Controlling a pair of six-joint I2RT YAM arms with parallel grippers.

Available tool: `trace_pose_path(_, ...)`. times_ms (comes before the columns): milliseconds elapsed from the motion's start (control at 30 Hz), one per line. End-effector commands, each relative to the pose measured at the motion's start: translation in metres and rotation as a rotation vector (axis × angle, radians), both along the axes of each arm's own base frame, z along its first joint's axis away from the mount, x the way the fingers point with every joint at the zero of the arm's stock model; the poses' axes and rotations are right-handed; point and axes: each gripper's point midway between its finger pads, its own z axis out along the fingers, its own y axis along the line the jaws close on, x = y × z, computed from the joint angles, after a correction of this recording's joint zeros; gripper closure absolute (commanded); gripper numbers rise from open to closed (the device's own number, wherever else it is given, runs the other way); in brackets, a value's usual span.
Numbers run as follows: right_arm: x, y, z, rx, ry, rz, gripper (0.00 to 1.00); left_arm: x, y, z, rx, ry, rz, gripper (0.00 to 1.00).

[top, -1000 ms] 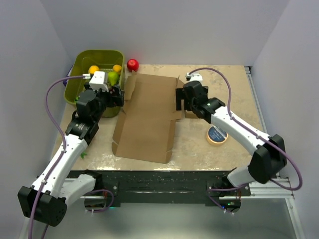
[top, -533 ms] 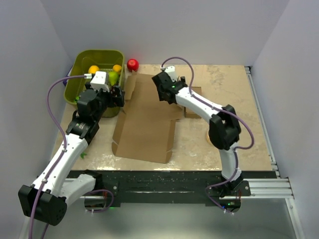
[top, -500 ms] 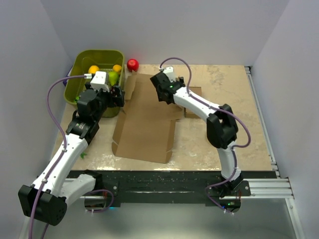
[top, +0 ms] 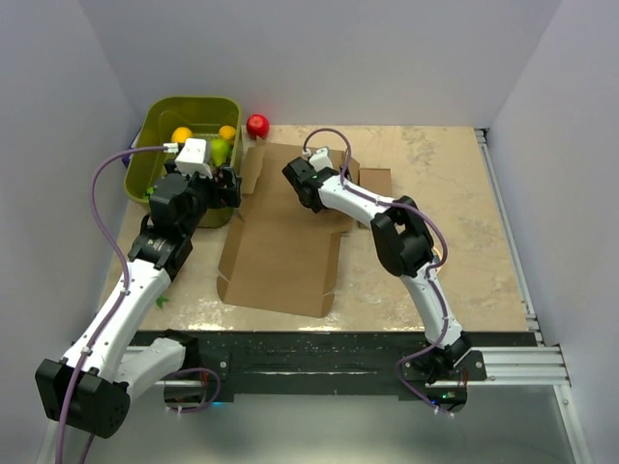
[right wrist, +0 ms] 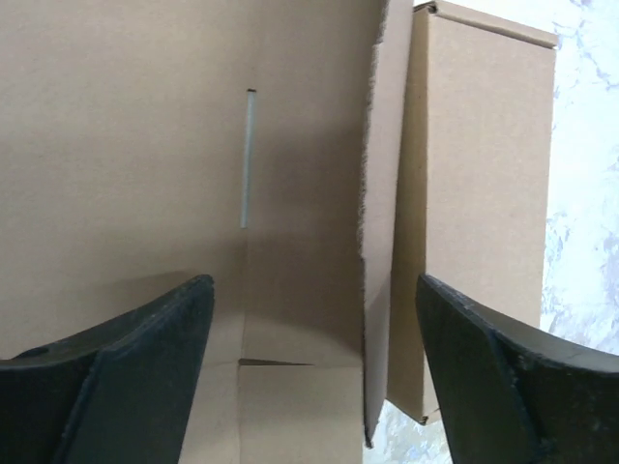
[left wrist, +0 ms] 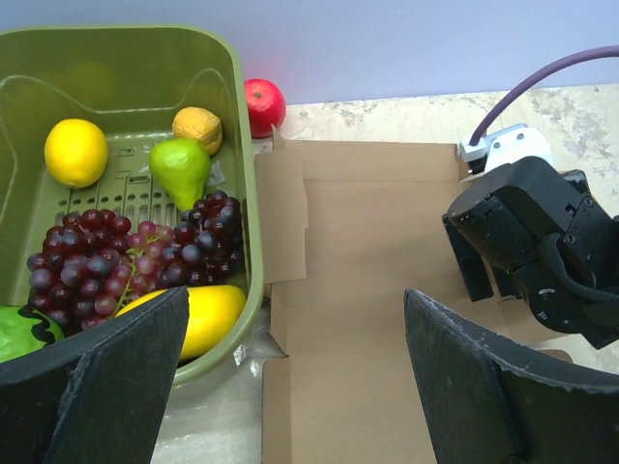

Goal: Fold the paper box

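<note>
At the middle of the worktop the box lies flat and unfolded. Its long axis runs near to far, with the near end swung slightly left, and side flaps stand out along its far-left and right edges. Right gripper, jaws wide and empty, hovers over the far-right part. The raw edge of the right flap lies below, between its fingers, with a small box just beside. Left gripper, also wide and empty, hangs at the far-left edge beside the bin. The step appears to be raising the right flap. It is best done by straddling the free edge, closing firmly, then swinging about the crease while the left gripper pins the main panel.
</note>
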Motion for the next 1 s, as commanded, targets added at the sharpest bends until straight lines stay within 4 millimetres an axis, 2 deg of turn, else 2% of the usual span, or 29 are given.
trace_pose_path(0,0.014,-0.012,0.042,0.043,-0.137,-0.076,0.21,0.002,0.006,0.017,0.008,-0.060,0.022,0.04)
trace_pose_path(67,0.017,-0.014,0.047,0.056,-0.159,-0.080,0.27,0.002,0.006,0.017,0.008,-0.060,0.021,0.04)
trace_pose_path(233,0.023,-0.028,0.043,0.043,-0.151,-0.097,0.40,0.001,0.006,0.019,0.007,-0.064,0.021,0.04)
trace_pose_path(333,0.024,-0.037,0.043,0.044,-0.141,-0.111,0.54,0.001,0.005,0.018,0.007,-0.061,0.018,0.04)
trace_pose_path(367,0.025,-0.039,0.045,0.051,-0.144,-0.114,0.68,0.002,0.005,0.016,0.008,-0.059,0.016,0.04)
trace_pose_path(400,0.022,-0.041,0.042,0.043,-0.128,-0.099,0.76,0.001,0.003,0.016,0.007,-0.058,0.007,0.04)
trace_pose_path(433,0.024,-0.037,0.052,0.080,-0.152,-0.084,0.82,0.001,0.003,0.016,0.007,-0.057,0.002,0.04)
trace_pose_path(467,0.023,-0.037,0.056,0.093,-0.156,-0.074,0.93,0.002,0.002,0.016,0.006,-0.056,-0.002,0.04)
trace_pose_path(500,0.019,-0.039,0.052,0.082,-0.140,-0.063,0.97,0.002,0.001,0.015,0.005,-0.053,-0.007,0.04)
trace_pose_path(533,0.018,-0.040,0.064,0.108,-0.163,-0.059,1.00,0.003,0.001,0.014,0.006,-0.050,-0.005,0.04)
trace_pose_path(600,0.011,-0.048,0.062,0.109,-0.144,-0.059,1.00,0.003,0.001,0.013,0.003,-0.048,-0.003,0.03)
trace_pose_path(667,0.005,-0.051,0.076,0.155,-0.159,-0.051,1.00,0.004,0.000,0.011,0.000,-0.041,-0.006,0.01)
trace_pose_path(700,-0.002,-0.060,0.070,0.153,-0.136,-0.052,1.00,0.004,-0.002,0.010,-0.002,-0.038,-0.014,0.01)
trace_pose_path(733,-0.004,-0.062,0.073,0.174,-0.145,-0.050,1.00,0.005,-0.005,0.007,0.000,-0.029,-0.024,0.01)
trace_pose_path(867,-0.028,-0.080,0.092,0.257,-0.151,-0.028,1.00,0.007,-0.020,-0.003,-0.004,0.001,-0.079,0.01)
trace_pose_path(967,-0.042,-0.085,0.111,0.293,-0.173,0.009,1.00,0.009,-0.034,-0.015,-0.008,0.039,-0.135,0.01)
